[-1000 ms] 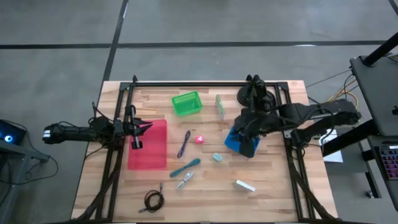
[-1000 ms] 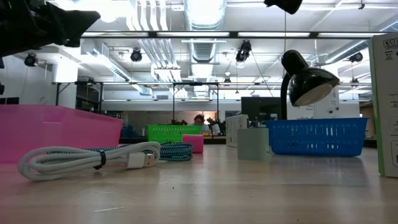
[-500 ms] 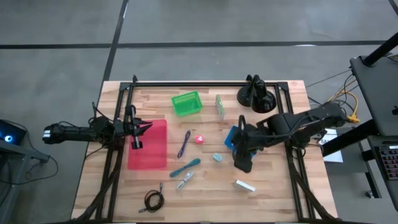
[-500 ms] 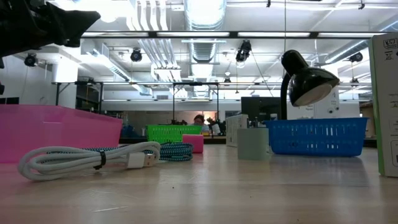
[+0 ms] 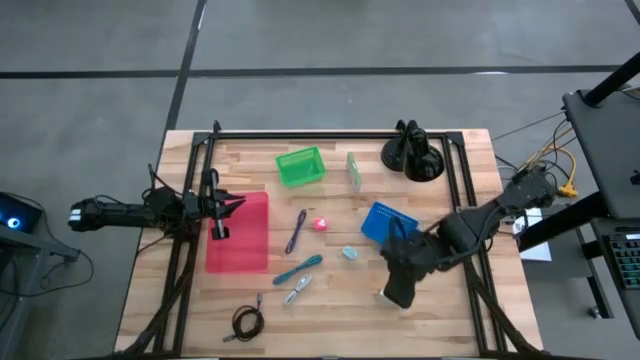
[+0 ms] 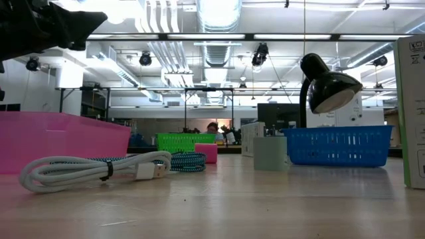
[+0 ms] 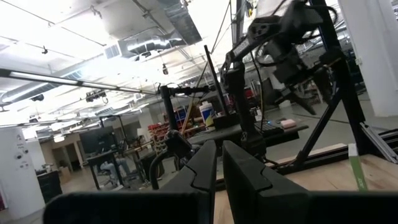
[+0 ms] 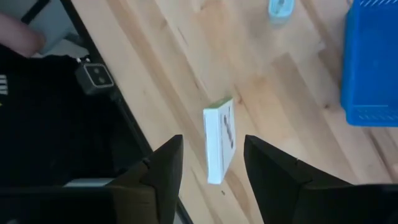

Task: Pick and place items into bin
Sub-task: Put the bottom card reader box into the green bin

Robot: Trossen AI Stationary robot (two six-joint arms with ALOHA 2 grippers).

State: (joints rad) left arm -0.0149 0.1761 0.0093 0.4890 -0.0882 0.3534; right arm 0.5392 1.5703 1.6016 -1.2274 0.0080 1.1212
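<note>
My right gripper (image 5: 398,292) hangs open over the white bar (image 8: 217,149), pointing down near the table's near right. In the right wrist view its two fingers stand on either side of the bar, which stands on its narrow edge on the wood, and I see no touch. The blue bin (image 5: 388,222) stands just beyond it. On the table lie the purple bundled cable, pink-red piece (image 5: 321,224), pale blue bit (image 5: 350,253), teal bundled cable, white bundled cable and black coiled cable (image 5: 247,322). My left gripper (image 7: 219,155) waits shut at the table's left.
A pink tray (image 5: 240,235) lies under the left gripper's reach. At the far side stand a green basket (image 5: 300,166), a pale green block (image 5: 354,170) and a black lamp (image 5: 412,158). The table's dark frame rail (image 8: 118,112) runs close beside the white bar.
My right gripper has swung from above the blue bin toward the table's near edge and now hangs over the white bar. Its wrist has rolled and tipped more steeply downward on the way. The items on the table lie where they were.
</note>
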